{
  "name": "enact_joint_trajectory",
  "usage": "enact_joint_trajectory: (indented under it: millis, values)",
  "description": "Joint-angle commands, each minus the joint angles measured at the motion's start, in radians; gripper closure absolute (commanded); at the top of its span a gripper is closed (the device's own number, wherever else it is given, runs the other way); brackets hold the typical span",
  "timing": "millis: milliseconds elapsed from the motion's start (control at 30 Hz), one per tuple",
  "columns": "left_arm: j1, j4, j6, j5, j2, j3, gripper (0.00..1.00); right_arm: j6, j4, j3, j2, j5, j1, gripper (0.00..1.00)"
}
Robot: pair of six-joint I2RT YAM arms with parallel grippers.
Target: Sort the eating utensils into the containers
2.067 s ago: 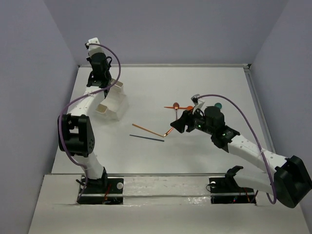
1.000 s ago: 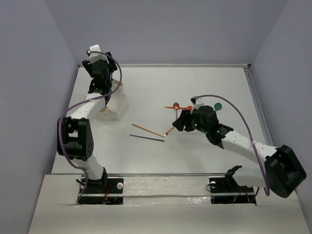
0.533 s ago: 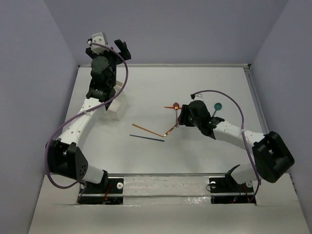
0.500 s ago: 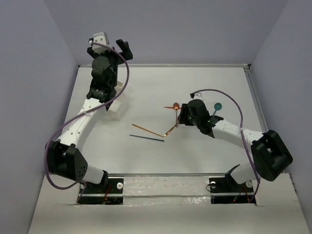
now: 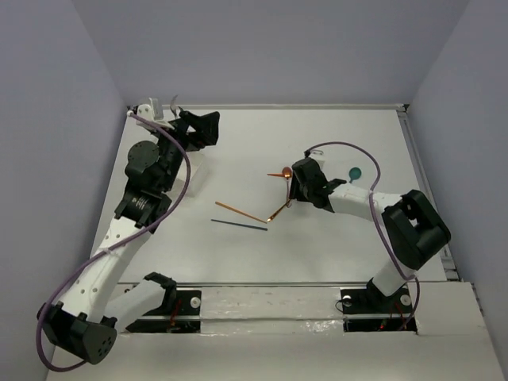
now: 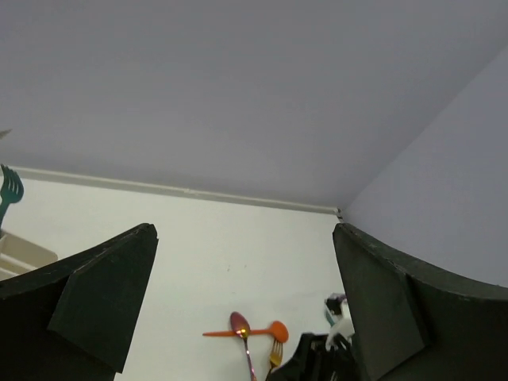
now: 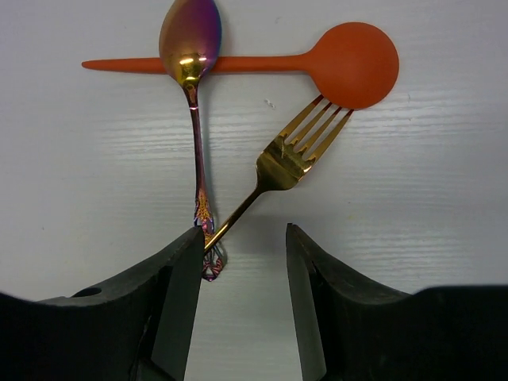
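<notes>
A gold fork [image 7: 284,163] lies on the white table, its tines against an orange spoon [image 7: 349,63]. An iridescent spoon [image 7: 193,95] lies across that spoon's handle. My right gripper [image 7: 242,238] hangs open low over them, with the fork's handle running under its left fingertip [image 7: 186,262] and bare table in the gap. From above, the right gripper [image 5: 294,190] sits by these utensils. An orange stick [image 5: 238,212], a dark blue stick [image 5: 238,225] and a teal spoon [image 5: 353,173] lie apart. My left gripper [image 5: 202,127] is raised, wide open and empty. A teal fork [image 6: 9,190] stands in a whitish container [image 6: 20,258].
The left arm [image 5: 147,182] covers most of the containers [image 5: 190,173] at the far left. Lilac walls close in the table on three sides, with a raised rail [image 5: 413,159] along the right edge. Purple cables loop off both arms.
The left arm has swung up, its jaws opening wider. The right gripper has slid to the fork and spoons and its jaws have narrowed a little.
</notes>
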Motion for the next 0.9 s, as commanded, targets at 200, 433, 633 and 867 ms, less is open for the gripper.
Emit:
enact_joint_trajectory:
  millis: [200,433,633,867]
  values:
    - [-0.009,-0.137,0.06,0.041,-0.202,-0.232,0.05,0.069,0.037,0.055,0.056,0.065,-0.006,0.47]
    - [-0.018,-0.132,0.06,0.097,-0.199,-0.222,0.05,0.123,0.037,0.068,0.131,0.107,-0.006,0.49]
    - [-0.018,-0.121,0.06,0.147,-0.199,-0.224,0.05,0.149,0.045,0.063,0.173,0.134,-0.006,0.55]
    - [-0.018,-0.12,0.058,0.156,-0.193,-0.224,0.05,0.16,0.051,0.035,0.164,0.16,-0.006,0.77]
